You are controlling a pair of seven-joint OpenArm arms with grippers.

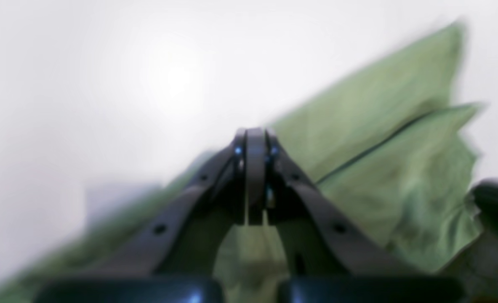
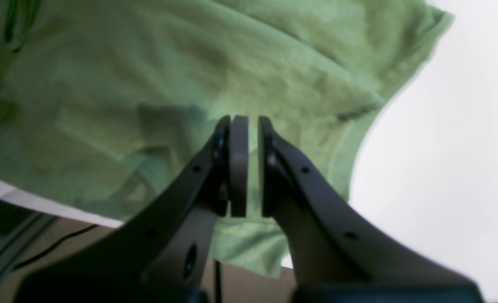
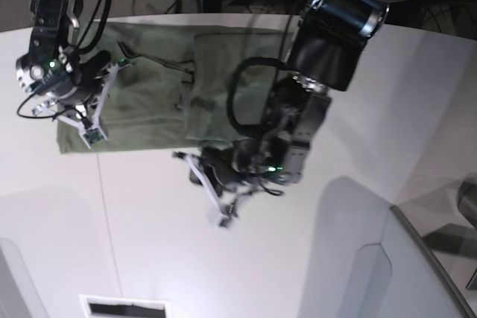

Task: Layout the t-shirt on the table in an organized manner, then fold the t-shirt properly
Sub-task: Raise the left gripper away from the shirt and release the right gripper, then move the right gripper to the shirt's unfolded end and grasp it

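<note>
Across the far half of the bench (image 3: pixel 149 243) we see one shirt (image 3: pixel 149 109), spread fairly flat with its far edge near the bench's curved rim, and two arms working over it. Our left fingers (image 1: pixel 255 176) are clenched with nothing between them; they sit low at the shirt's near edge, over bare bench. Our right fingers (image 2: pixel 248 166) stand nearly shut with a thin gap, and the wrist view shows no cloth pinched in that gap, so we judge them empty, hovering above the shirt's side near a sleeve. In that view the cloth hangs past the bench rim, and this is our main worry: a pull toward that side could drag more fabric off the edge and undo the layout. Wrinkles and a doubled layer near the left arm could get locked into the fold if we crease before smoothing. Shut fingers pushed along the cloth might bunch it rather than flatten it. By our count: one shirt, one bench, two sets of fingers, both holding nothing.
</note>
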